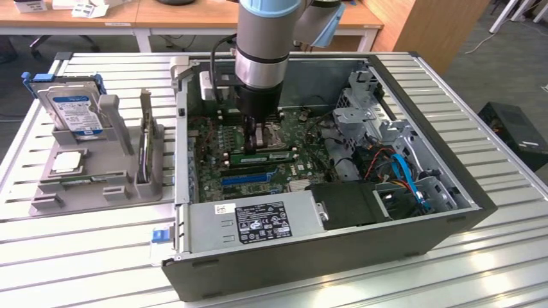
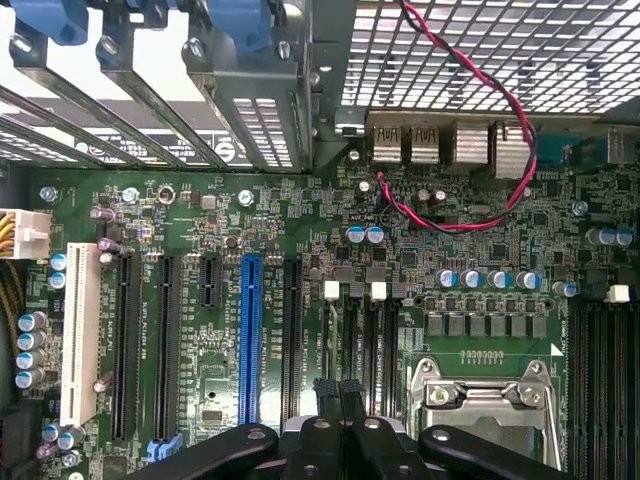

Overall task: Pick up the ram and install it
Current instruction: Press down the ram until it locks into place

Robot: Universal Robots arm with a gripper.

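The ram (image 1: 261, 156) is a thin green stick lying along the motherboard (image 1: 256, 186) inside the open case (image 1: 342, 250), right under the gripper (image 1: 256, 146) tips. It looks to be standing in or on its slot. Whether it is fully seated I can't tell.

I'd judge it light and stiff but fragile. The chips and the contact edge shouldn't be squeezed or bent, so the sensible hold is across the flat faces near the middle of the top edge. Any push should go straight down, evenly along its length.

The gripper's fingers (image 2: 325, 392) are pressed together with nothing visible between them. They seem to rest on or just above the stick rather than clamp it.

The fingertips show at the stick's top edge in the exterior view. From the wrist the stick would show edge-on and is hard to pick out among the dark slots. The white latches (image 2: 332, 290) just ahead of the fingertips can't be read as snapped or not.

The blue slot (image 1: 248, 179) lies just past the ram from the gripper. The tray (image 1: 51, 202) with the hard drive (image 1: 76, 114) sits well apart, outside the case.
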